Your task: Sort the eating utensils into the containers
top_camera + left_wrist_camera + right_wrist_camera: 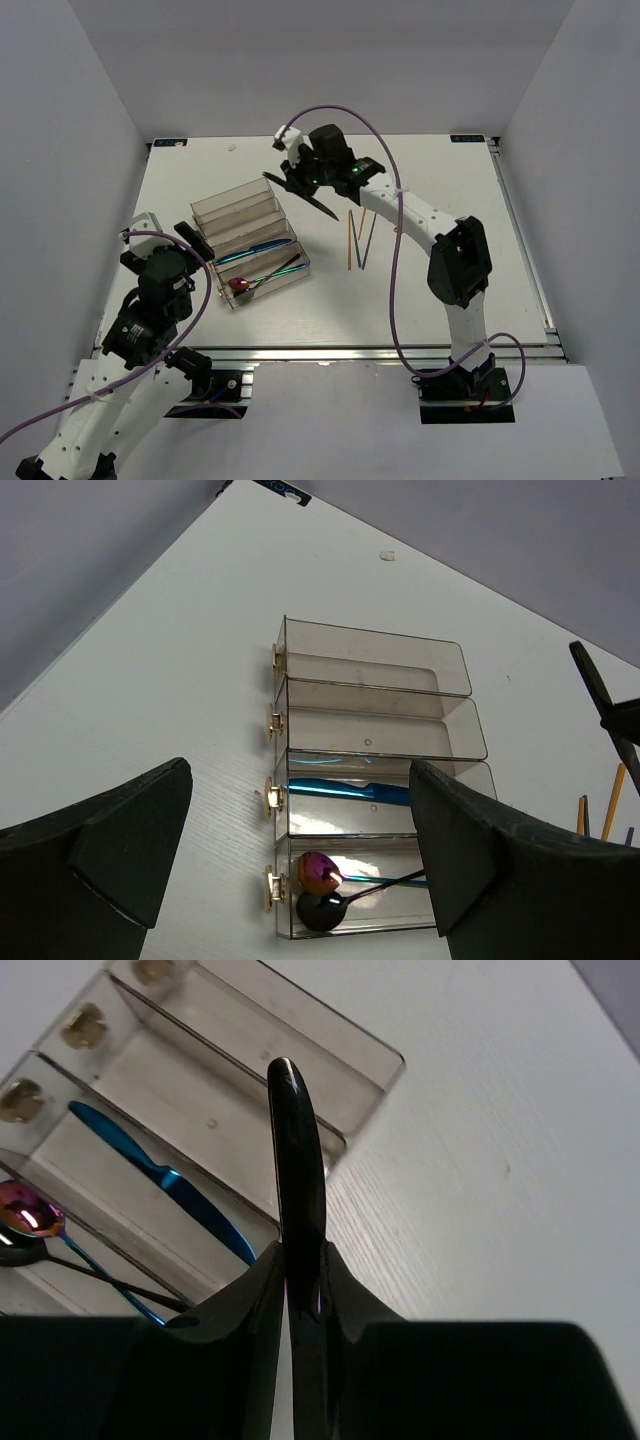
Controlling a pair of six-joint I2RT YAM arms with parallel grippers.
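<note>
The clear organiser tray [232, 198] stands left of centre. A blue knife [255, 251] lies in its second-nearest compartment. An iridescent purple spoon [240, 284] and a black spoon [322, 910] lie in the nearest one. My right gripper [305, 180] is shut on a black knife [325, 208] and holds it in the air by the tray's far right corner. In the right wrist view the knife [298, 1160] sticks out between my fingers over the tray's edge [340, 1040]. My left gripper [165, 243] is open and empty, left of the tray. Several orange and dark chopsticks [358, 240] lie on the table.
The two far compartments of the tray [370, 635] hold nothing. The table has white walls on three sides and a metal rail along its near edge [330, 352]. A purple cable [395, 290] loops along the right arm.
</note>
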